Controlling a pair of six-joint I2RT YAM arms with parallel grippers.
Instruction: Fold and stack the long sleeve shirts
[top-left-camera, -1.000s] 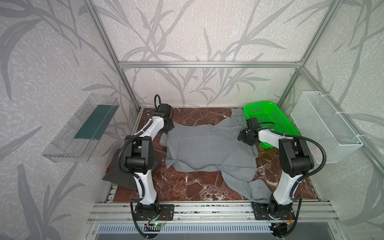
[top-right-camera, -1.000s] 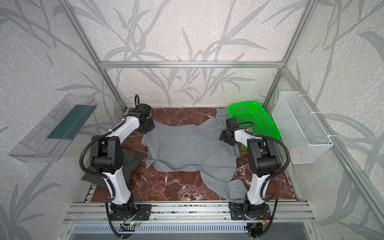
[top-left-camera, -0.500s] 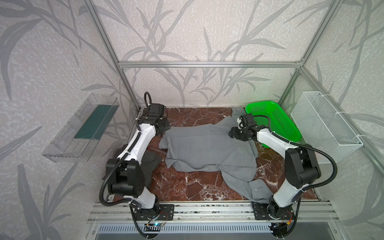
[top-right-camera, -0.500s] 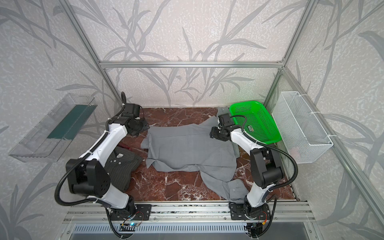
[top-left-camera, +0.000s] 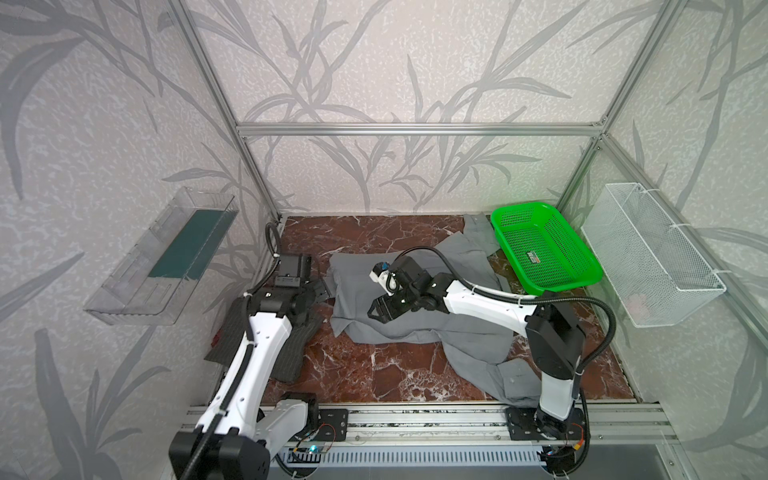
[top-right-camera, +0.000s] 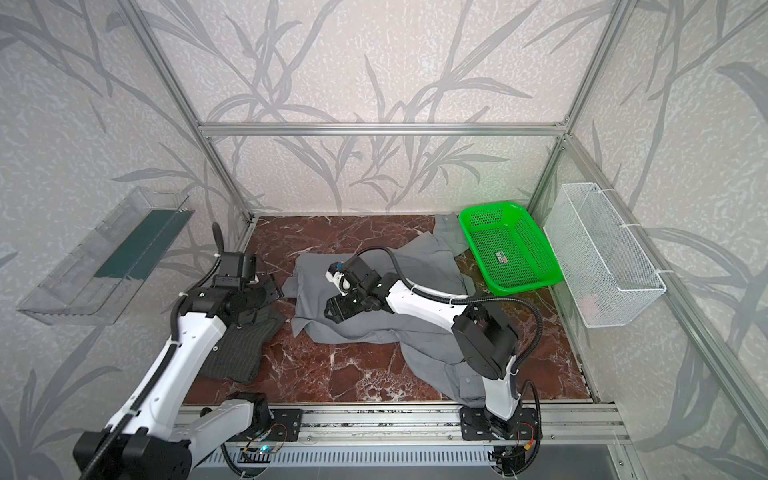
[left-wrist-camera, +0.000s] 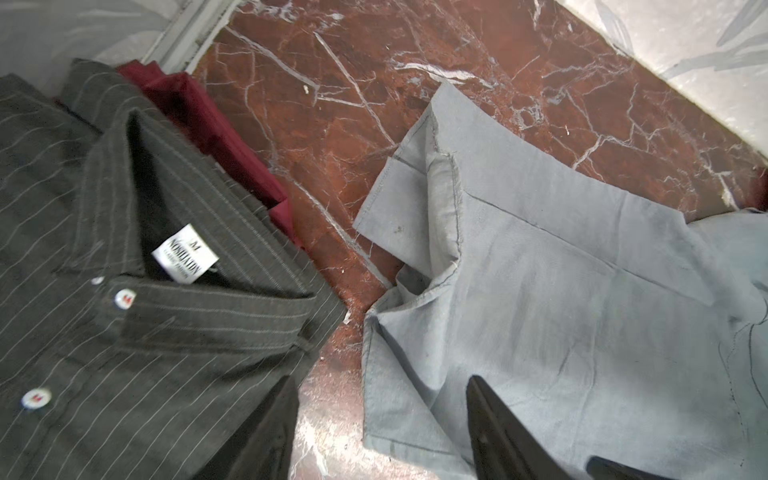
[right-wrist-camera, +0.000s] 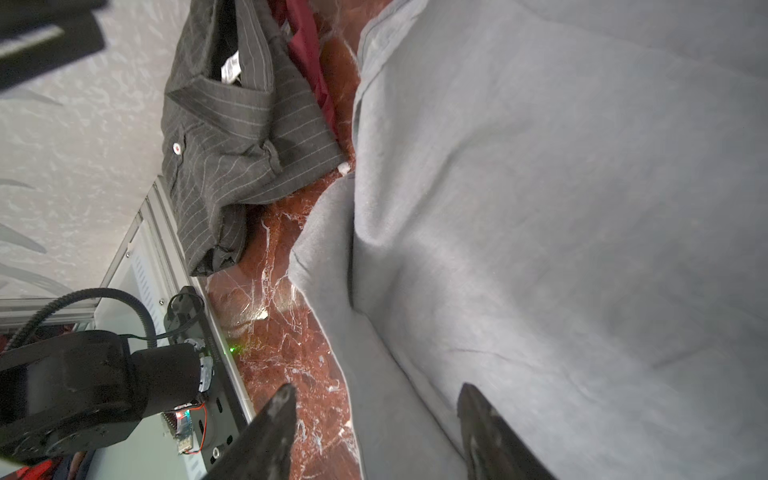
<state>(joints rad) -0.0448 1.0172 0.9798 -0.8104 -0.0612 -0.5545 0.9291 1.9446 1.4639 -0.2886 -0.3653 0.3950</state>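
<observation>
Three shirts on bench (top-left-camera: 374, 374) | grey shirt (top-left-camera: 399, 332) sprawled mid-frame, sleeve trailing lower right | pinstriped shirt (top-left-camera: 297, 353) apparently folded, lower left | left end effector (top-left-camera: 319, 291) apart, empty | right end effector (top-left-camera: 374, 309) apart above grey | advice: pinch edge squarely, lift level, fold sleeve inward first

Grey shirt (top-left-camera: 353, 307) spread rumpled at centre, sleeve trailing toward front; pinstriped shirt (top-left-camera: 297, 353) folded, buttoned, at left.

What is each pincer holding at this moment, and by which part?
Nothing is held. The left pincer and the right pincer both stand open over the edge of the grey button-up shirt, gripping no cloth.
</observation>
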